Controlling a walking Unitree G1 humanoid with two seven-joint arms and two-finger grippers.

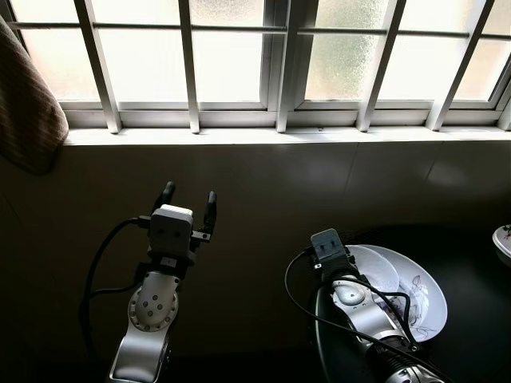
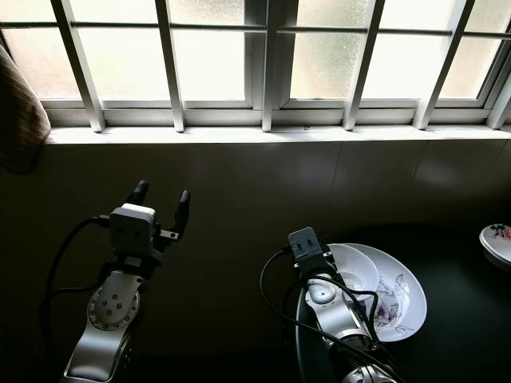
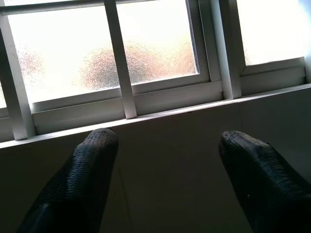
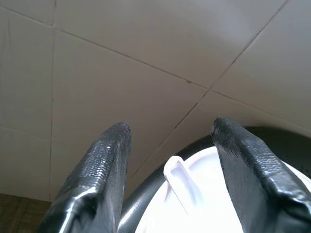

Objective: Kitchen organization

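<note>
Tiled wall under window, right gripper (image 4: 170, 145) spread above white plates (image 1: 415, 291), left gripper (image 1: 188, 203) apart.

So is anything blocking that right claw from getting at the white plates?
Nothing visible does. The right gripper hangs open directly over the stacked white plates, its wrist view showing plate rim and a small white piece between the fingers. The left gripper is raised well aside.
</note>
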